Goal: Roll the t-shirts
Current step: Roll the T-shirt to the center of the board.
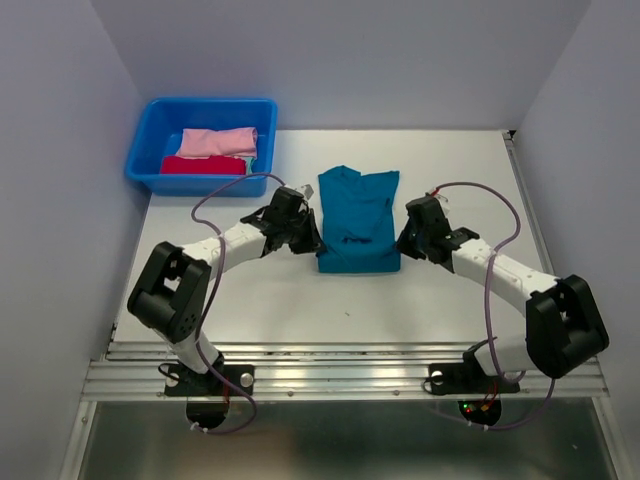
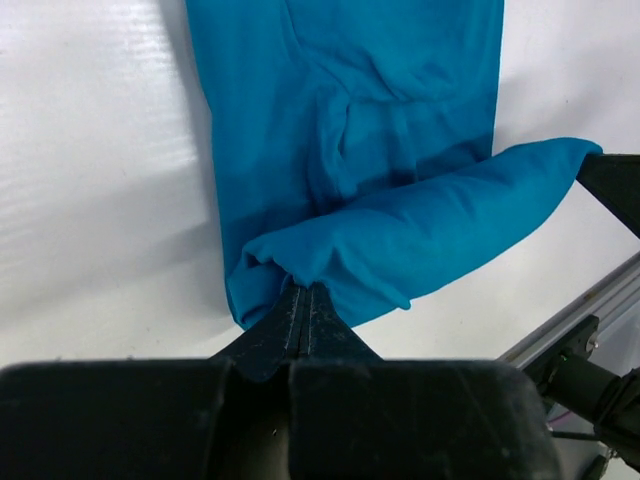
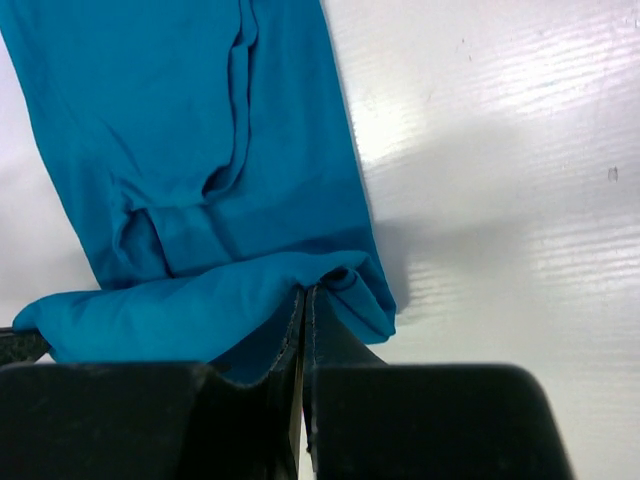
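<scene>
- Top external view: the teal-blue cloth t-shirt point(image 1: 357, 215) lies flat in the middle of the white table point(image 1: 460, 170), collar toward the far wall. My left claw point(image 1: 308, 240) is at its near left corner and my right claw point(image 1: 406, 240) at its near right corner.
- Only this view takes in the bright-blue plastic tub point(image 1: 140, 165) at the far left corner, well apart from the shirt. Inside it a pink cloth bundle point(image 1: 220, 142) lies just beyond a red cloth bundle point(image 1: 203, 166).
- From above, my own wrists cover the fingertips, so the grip cannot be read there.
- Left wrist view settles it: my left claw is clenched, its two fingers pressed together on a pinch of the shirt's near hem.
- That view also shows the hem turned over into a plump, soft fold lying across the flat cloth. The fold runs off to a dark finger of my right claw at the picture's right edge.
- Right wrist view gives the mirror: my right claw is clenched on the other end of that fold, with cloth bunched at the tips. A black tip of my left claw shows at the lower left edge.
- Both wrist views show creases across the shirt's middle, which look faint from above.
</scene>
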{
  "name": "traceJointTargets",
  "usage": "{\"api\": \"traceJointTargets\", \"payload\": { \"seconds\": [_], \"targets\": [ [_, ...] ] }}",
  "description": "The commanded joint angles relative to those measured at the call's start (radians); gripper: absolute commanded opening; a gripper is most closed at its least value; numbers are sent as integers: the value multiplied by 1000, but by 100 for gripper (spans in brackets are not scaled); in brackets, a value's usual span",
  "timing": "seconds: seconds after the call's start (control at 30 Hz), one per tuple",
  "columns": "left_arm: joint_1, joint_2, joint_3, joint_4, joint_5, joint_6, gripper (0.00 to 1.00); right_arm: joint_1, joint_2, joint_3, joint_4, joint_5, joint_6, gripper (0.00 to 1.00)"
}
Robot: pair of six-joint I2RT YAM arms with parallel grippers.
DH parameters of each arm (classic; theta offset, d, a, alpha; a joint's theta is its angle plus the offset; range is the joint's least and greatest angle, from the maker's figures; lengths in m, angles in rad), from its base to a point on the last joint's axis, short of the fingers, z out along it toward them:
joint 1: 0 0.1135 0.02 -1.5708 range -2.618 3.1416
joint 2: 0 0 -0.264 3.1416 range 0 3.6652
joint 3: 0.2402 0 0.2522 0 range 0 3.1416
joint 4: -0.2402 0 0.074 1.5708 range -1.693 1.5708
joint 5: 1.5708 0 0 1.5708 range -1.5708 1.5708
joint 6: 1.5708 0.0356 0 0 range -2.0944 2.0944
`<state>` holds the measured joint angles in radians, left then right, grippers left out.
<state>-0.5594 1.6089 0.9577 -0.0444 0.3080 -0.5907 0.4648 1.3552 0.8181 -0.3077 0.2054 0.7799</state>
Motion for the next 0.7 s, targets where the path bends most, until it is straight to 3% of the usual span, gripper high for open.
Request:
{"api": "traceJointTargets", "payload": {
  "seconds": [0.0, 0.37, 0.53, 0.6, 0.67],
  "targets": [
    [15, 35, 87, 3, 13, 38, 0, -35, 44, 65, 76, -24, -53, 2],
    [42, 193, 200, -29, -61, 88, 0, -80, 215, 128, 146, -63, -100, 3],
    [41, 258, 300, -129, -157, 127, 0, -89, 278, 164, 157, -60, -128, 15],
    [41, 270, 335, -169, -173, 138, 11, -89, 286, 184, 156, -61, -139, 22],
    [42, 243, 351, -193, -182, 143, 30, -89, 259, 196, 148, -58, -151, 29]
  ]
}}
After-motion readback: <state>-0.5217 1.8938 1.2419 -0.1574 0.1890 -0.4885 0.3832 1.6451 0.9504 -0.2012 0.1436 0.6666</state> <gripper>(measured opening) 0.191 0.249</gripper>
